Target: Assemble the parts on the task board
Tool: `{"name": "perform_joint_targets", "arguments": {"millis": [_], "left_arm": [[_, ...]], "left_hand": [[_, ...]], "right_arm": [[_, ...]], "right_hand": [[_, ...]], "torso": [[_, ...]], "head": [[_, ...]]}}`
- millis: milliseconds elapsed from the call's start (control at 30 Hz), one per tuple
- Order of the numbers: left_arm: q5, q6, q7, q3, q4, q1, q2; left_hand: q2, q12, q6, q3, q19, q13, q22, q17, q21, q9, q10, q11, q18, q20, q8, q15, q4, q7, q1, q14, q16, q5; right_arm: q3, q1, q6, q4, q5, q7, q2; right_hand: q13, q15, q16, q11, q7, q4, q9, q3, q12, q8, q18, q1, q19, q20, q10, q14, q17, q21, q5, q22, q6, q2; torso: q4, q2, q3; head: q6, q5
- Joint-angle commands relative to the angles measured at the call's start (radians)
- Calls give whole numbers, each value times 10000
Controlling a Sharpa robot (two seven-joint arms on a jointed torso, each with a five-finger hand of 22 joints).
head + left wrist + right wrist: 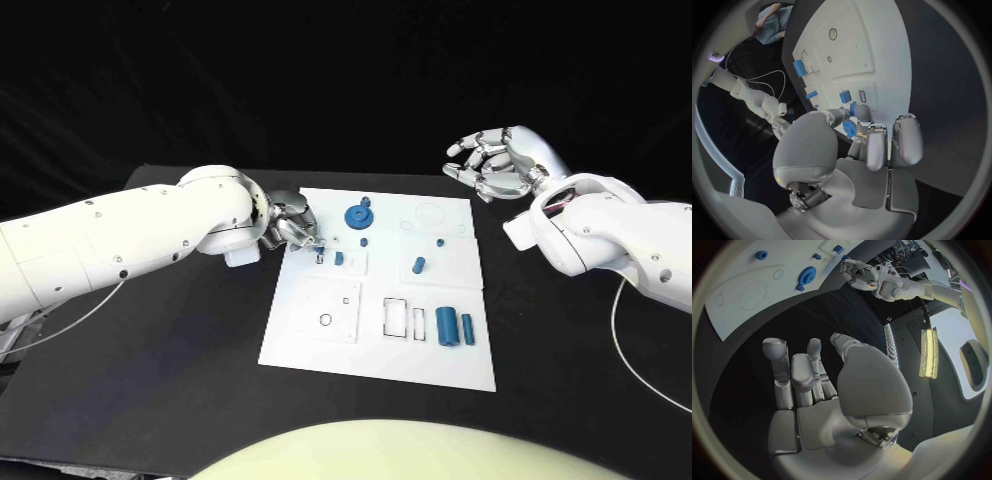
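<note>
Parts lie scattered across the board point(378, 345), and nearest its front edge two blue bars point(456, 327) rest side by side by some outlined slots, toward the front right corner. Farther in, a short peg point(418, 265) lies near the board's middle, and two small pieces point(330, 258) stand close to the left edge, just beside the left hand point(293, 226). That hand hangs over the board's left edge with its fingers point(877, 145) curled down and, in its wrist view, a small blue part point(851, 128) pinched between thumb and fingertip, right above the board surface. My read is that the step in hand is seating this piece in a socket by the left edge; doing it well means holding the piece square to its hole, lowering straight, and easing the pinch only once it sits flush, so the neighbouring pieces are not knocked. Toward the far edge sits a blue gear point(358, 215), with a small stud point(438, 241) nearer the right edge. Beyond the far right corner the right hand point(495, 164) is raised off the table point(173, 330), fingers point(792, 375) loosely apart and holding nothing; it looks best kept clear. No brand, label or writing can be read on the board or parts; the board shows plain outlines.
</note>
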Motion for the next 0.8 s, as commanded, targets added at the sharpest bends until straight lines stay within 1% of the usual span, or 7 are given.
{"name": "perform_joint_targets", "arguments": {"millis": [33, 200, 467, 667, 800], "left_arm": [[-435, -166, 140, -6, 31, -25, 99], [-494, 242, -169, -17, -4, -46, 226], [-513, 722, -599, -34, -111, -53, 335], [-551, 857, -723, -55, -144, -54, 389], [-609, 865, -772, -60, -162, -56, 429]], "left_hand": [[-25, 65, 21, 1962, 66, 48, 25, 1742, 68, -11, 71, 1, -77, -9, 44, -57, -1924, -46, -102, 804, 26, 47], [-59, 200, 52, 2025, 75, 239, 42, 1757, 81, -9, 180, -12, -80, -22, 78, -68, -1948, -61, -176, 810, 38, 66], [-89, 271, 77, 2081, 89, 324, 73, 1778, 101, -5, 238, -27, -87, -31, 111, -80, -1981, -78, -240, 816, 51, 109], [-100, 282, 84, 2100, 94, 333, 84, 1777, 108, -3, 246, -32, -89, -34, 123, -84, -1994, -83, -260, 816, 51, 126], [-123, 319, 101, 2140, 97, 379, 95, 1802, 115, 3, 273, -42, -91, -41, 151, -92, -2022, -93, -305, 823, 67, 166]], "right_arm": [[0, -14, 143, -1, -24, 51, 1], [0, -19, 144, -1, -21, 54, 2], [0, -22, 138, 1, -20, 61, -3], [0, -25, 136, -1, -13, 70, -2], [0, -26, 132, -2, -5, 78, -2]], "right_hand": [[-16, 0, -39, -6, -35, -6, 17, -31, 49, 43, 73, -44, 44, -15, 43, 61, -1, -52, 26, -13, 40, 83], [-16, 0, -39, -6, -35, -6, 17, -31, 49, 43, 73, -44, 44, -15, 43, 61, -1, -52, 26, -13, 40, 83], [-16, 0, -39, -6, -35, -6, 17, -31, 49, 43, 73, -44, 44, -15, 43, 61, -1, -52, 26, -13, 40, 83], [-16, 0, -39, -6, -35, -6, 17, -31, 49, 43, 73, -44, 44, -15, 43, 61, -1, -52, 26, -13, 40, 83], [-16, 0, -39, -6, -35, -6, 17, -31, 49, 43, 73, -44, 44, -15, 43, 61, -1, -52, 26, -13, 40, 83]], "torso": [[-10, 7, 10], [-6, 3, 17], [3, 3, 25], [-2, 4, 11], [2, 0, 15]], "head": [[1, 9], [-46, -4], [-54, -8], [-60, 1], [-66, 4]]}}
